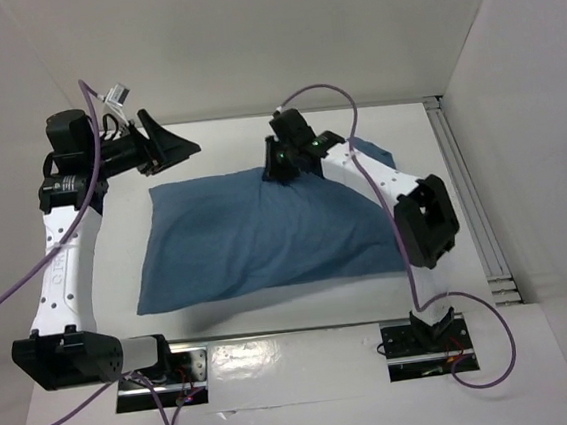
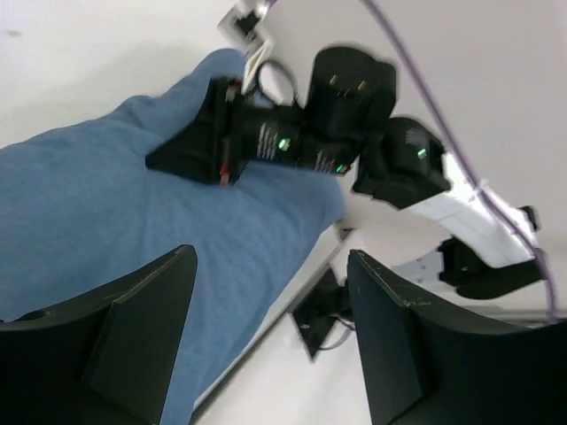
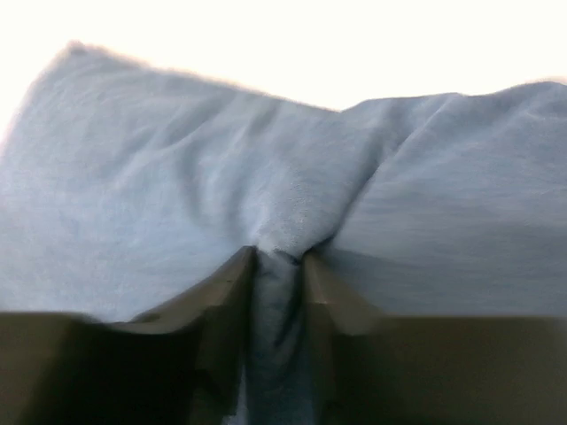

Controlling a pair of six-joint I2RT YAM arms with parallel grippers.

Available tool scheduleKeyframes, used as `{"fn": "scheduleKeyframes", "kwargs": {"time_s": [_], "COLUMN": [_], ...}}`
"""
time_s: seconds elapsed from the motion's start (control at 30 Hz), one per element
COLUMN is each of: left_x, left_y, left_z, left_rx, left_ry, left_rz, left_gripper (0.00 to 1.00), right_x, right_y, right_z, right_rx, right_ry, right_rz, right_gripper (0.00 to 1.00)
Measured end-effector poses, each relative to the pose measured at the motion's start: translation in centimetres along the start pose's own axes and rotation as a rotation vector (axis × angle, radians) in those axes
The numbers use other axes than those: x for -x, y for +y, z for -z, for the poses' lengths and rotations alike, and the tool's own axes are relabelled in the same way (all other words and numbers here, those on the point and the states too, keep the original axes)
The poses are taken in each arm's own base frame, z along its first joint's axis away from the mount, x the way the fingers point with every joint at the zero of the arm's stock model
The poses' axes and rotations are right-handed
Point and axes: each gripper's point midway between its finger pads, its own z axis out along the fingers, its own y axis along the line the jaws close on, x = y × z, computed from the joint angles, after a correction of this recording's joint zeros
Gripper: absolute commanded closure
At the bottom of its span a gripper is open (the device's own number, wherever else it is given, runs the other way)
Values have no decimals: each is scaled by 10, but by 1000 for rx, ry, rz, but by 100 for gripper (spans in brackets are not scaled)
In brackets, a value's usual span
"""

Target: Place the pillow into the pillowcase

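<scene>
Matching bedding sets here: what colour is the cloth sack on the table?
Plain dusty blue, unpatterned; the soft wrinkly pillowcase shows best in the top external view.

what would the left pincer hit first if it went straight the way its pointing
Probably the right pincer or its wrist; that pincer, pinching the pillowcase, sits just ahead. Depth is unclear.

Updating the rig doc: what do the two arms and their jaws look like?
They match. The left arm and right arm have white links, black joint housings and black wedge-shaped jaws. A purple cable trails from each. Small green lights glow on the right wrist.
</scene>
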Motion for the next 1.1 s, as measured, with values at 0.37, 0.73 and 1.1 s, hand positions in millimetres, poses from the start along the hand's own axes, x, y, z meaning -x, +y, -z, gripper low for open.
{"fn": "scheduleKeyframes", "kwargs": {"time_s": [0.37, 0.73, 1.1], "left_x": [-99, -169, -127], "left_y": [66, 122, 161], "left_z": [-12, -8, -67], "left_rx": [387, 651, 695], "left_ry": [207, 274, 241], "left_rz": [47, 60, 8], "left_gripper": [5, 11, 19], "right_x": [57, -15, -50], "right_y": [-8, -170, -192], "right_z": [50, 157, 111], "right_rx": [-98, -386, -408], "right_ry": [-161, -121, -91], "right_rz": [50, -128, -203], "right_gripper": [8, 8, 8]}}
